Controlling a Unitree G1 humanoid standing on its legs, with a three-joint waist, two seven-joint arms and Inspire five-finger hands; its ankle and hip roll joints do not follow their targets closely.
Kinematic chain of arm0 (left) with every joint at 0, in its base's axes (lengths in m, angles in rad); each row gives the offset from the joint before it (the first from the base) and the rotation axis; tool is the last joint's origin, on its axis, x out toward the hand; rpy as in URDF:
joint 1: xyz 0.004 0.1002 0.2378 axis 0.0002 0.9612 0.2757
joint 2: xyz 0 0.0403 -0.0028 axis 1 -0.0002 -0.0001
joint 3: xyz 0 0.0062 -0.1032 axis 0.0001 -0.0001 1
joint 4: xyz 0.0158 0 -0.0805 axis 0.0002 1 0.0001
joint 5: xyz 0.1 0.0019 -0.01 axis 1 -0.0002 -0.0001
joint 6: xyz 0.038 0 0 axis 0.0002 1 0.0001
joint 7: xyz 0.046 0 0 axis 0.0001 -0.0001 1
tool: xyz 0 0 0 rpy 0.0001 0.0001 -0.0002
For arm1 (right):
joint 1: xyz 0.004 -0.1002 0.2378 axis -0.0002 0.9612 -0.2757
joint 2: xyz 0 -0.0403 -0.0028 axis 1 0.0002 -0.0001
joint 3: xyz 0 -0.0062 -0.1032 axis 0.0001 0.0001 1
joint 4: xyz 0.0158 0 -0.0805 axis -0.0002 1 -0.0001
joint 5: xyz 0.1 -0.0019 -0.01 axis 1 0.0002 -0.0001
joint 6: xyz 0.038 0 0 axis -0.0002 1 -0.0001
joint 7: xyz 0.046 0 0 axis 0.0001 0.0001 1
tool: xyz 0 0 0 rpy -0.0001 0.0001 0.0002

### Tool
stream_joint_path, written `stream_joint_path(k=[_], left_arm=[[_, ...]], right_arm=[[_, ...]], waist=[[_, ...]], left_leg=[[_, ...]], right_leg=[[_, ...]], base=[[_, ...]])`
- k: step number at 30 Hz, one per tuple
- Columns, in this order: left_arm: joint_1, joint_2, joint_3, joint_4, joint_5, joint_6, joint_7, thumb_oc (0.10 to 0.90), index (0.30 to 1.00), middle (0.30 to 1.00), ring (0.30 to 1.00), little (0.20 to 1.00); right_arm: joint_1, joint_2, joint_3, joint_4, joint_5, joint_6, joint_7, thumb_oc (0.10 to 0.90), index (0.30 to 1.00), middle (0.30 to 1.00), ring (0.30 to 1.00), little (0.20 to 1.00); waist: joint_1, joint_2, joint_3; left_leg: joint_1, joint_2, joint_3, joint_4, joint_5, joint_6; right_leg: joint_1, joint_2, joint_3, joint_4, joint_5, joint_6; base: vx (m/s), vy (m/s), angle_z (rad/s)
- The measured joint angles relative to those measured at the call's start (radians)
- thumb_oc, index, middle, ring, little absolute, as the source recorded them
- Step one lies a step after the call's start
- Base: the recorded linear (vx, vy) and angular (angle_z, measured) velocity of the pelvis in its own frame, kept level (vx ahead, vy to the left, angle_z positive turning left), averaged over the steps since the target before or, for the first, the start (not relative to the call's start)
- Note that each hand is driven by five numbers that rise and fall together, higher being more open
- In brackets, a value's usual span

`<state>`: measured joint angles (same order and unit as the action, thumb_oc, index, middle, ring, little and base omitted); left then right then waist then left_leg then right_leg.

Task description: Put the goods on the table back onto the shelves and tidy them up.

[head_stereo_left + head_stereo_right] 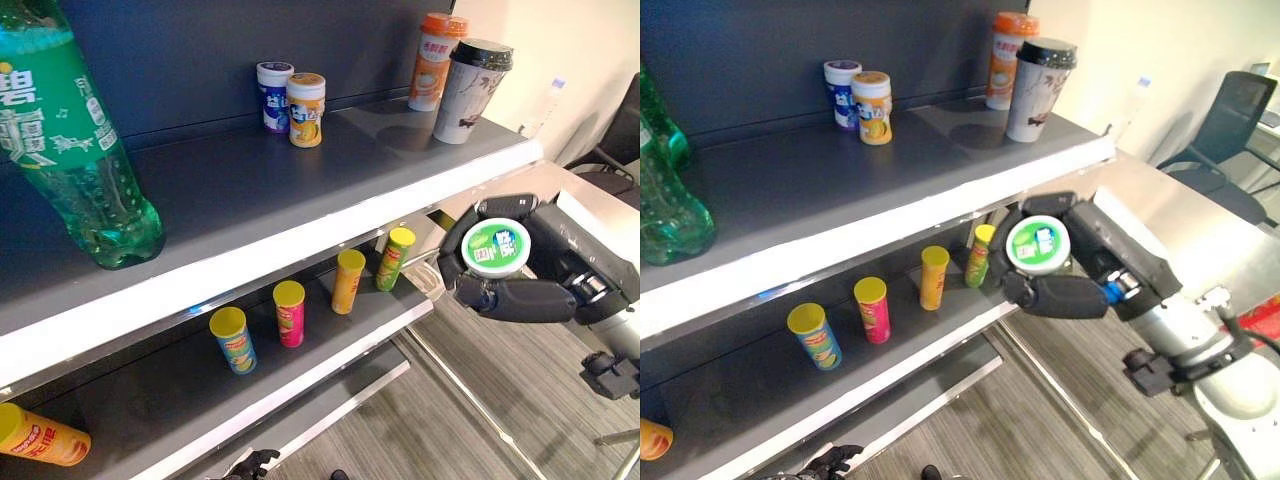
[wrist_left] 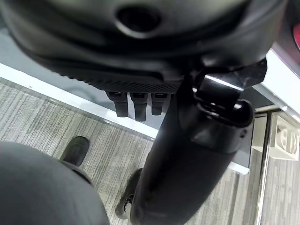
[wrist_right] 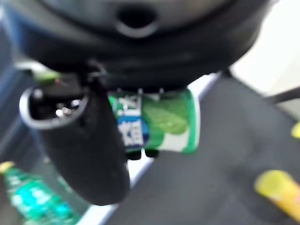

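Left eye view: right hand [image 1: 520, 280] at right of frame, fingers wrapped round a green jar [image 1: 496, 247], lid facing camera; top shelf [image 1: 300, 190] lies up-left of it, two like jars [image 1: 292, 103] at top centre. Right wrist view: jar [image 3: 161, 123] clamped between thumb and fingers, long axis across the palm. Left wrist view: left hand [image 2: 140, 84] hangs low, fingers straight, holding nothing.
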<state>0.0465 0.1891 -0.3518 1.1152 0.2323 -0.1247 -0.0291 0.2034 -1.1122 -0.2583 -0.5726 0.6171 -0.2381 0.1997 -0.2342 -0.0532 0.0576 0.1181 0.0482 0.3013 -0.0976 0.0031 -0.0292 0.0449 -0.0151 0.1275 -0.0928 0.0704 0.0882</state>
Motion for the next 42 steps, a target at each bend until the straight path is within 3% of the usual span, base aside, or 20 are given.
stream_joint_path(k=[2, 5, 12, 14, 17, 19, 23, 26, 29, 42], left_arm=[[-0.003, 0.002, -0.024, -0.010, -0.002, 0.000, -0.005, 0.800, 0.900, 0.900, 0.900, 0.900], [-0.004, 0.000, -0.032, -0.027, -0.006, 0.000, -0.007, 0.800, 0.900, 0.900, 0.900, 0.900], [-0.004, 0.009, -0.033, -0.029, -0.018, 0.001, -0.009, 0.800, 0.900, 0.900, 0.900, 0.900], [-0.005, 0.020, -0.047, -0.038, -0.034, 0.002, -0.016, 0.800, 0.900, 0.900, 0.900, 0.900], [-0.008, 0.037, -0.063, -0.063, -0.036, 0.002, -0.029, 0.800, 0.900, 0.900, 0.900, 0.900], [-0.008, 0.055, -0.070, -0.067, -0.036, 0.002, -0.035, 0.800, 0.900, 0.900, 0.900, 0.900], [0.003, 0.083, -0.071, -0.082, -0.037, 0.007, -0.047, 0.800, 0.900, 0.900, 0.900, 0.900], [0.025, 0.094, -0.061, -0.056, -0.046, -0.003, -0.028, 0.800, 0.900, 0.900, 0.900, 0.900], [0.006, 0.092, -0.008, 0.016, -0.044, 0.004, 0.000, 0.800, 0.900, 0.900, 0.900, 0.900], [-0.010, 0.092, 0.003, 0.044, -0.034, 0.009, 0.002, 0.800, 0.900, 0.900, 0.900, 0.900]], right_arm=[[-0.088, -0.007, 0.075, 0.002, 0.010, -0.007, -0.007, 0.400, 0.300, 0.300, 0.300, 0.300], [-0.171, -0.008, 0.156, 0.006, 0.019, -0.008, -0.013, 0.400, 0.300, 0.300, 0.300, 0.300], [-0.375, -0.026, 0.327, 0.023, 0.024, -0.006, -0.042, 0.400, 0.300, 0.300, 0.300, 0.300], [-0.497, -0.038, 0.436, 0.059, 0.041, -0.005, -0.054, 0.400, 0.300, 0.300, 0.300, 0.300], [-0.554, -0.055, 0.482, 0.098, 0.060, -0.003, -0.059, 0.400, 0.300, 0.300, 0.300, 0.300], [-0.661, -0.070, 0.571, 0.154, 0.087, 0.008, -0.070, 0.400, 0.300, 0.300, 0.300, 0.300], [-0.718, -0.095, 0.616, 0.183, 0.125, 0.010, -0.088, 0.400, 0.300, 0.300, 0.300, 0.300], [-0.868, -0.093, 0.754, 0.260, 0.177, 0.019, -0.100, 0.400, 0.300, 0.300, 0.300, 0.300], [-0.906, -0.095, 0.791, 0.294, 0.198, 0.043, -0.116, 0.400, 0.300, 0.300, 0.300, 0.300], [-1.010, -0.090, 0.906, 0.374, 0.314, 0.088, -0.122, 0.400, 0.300, 0.300, 0.300, 0.300]], waist=[[0.007, 0.003, -0.005], [0.055, 0.010, -0.014], [0.064, 0.009, -0.020], [0.076, 0.008, -0.021], [0.104, 0.003, -0.020], [0.110, 0.001, -0.019], [0.109, -0.002, -0.017], [0.112, -0.007, -0.014], [0.118, -0.016, -0.008], [0.146, -0.021, 0.005]], left_leg=[[-0.001, -0.001, -0.010, 0.000, 0.000, 0.000], [-0.002, -0.002, -0.021, 0.000, 0.001, 0.000], [-0.006, -0.005, -0.040, 0.000, 0.004, 0.004], [-0.005, -0.006, -0.040, 0.000, 0.004, 0.004], [-0.005, -0.007, -0.048, 0.000, 0.005, 0.006], [-0.006, -0.008, -0.049, 0.000, 0.005, 0.006], [-0.013, -0.010, -0.067, 0.000, 0.007, 0.009], [-0.013, -0.011, -0.067, 0.000, 0.008, 0.010], [-0.018, -0.011, -0.076, 0.000, 0.008, 0.010], [-0.021, -0.013, -0.089, 0.000, 0.009, 0.010]], right_leg=[[0.000, -0.002, -0.012, -0.001, -0.001, 0.000], [0.007, -0.004, -0.022, -0.007, -0.005, 0.000], [0.012, -0.008, -0.042, -0.007, -0.009, 0.003], [0.012, -0.008, -0.043, -0.007, -0.009, 0.003], [0.015, -0.010, -0.048, -0.007, -0.009, 0.003], [0.015, -0.011, -0.050, -0.007, -0.009, 0.003], [0.016, -0.013, -0.069, -0.006, -0.009, 0.003], [0.016, -0.013, -0.069, -0.007, -0.008, 0.002], [0.015, -0.014, -0.071, -0.007, -0.008, 0.002], [0.018, -0.016, -0.093, 0.000, -0.006, -0.001]], base=[[0.00, 0.000, 0.15], [0.00, -0.012, 0.09], [0.02, -0.013, 0.08], [0.00, 0.000, 0.00], [0.02, 0.001, 0.08], [0.02, -0.002, 0.04], [0.02, 0.006, 0.12], [0.00, -0.003, 0.02], [0.00, -0.009, 0.08], [0.00, 0.000, 0.03]])
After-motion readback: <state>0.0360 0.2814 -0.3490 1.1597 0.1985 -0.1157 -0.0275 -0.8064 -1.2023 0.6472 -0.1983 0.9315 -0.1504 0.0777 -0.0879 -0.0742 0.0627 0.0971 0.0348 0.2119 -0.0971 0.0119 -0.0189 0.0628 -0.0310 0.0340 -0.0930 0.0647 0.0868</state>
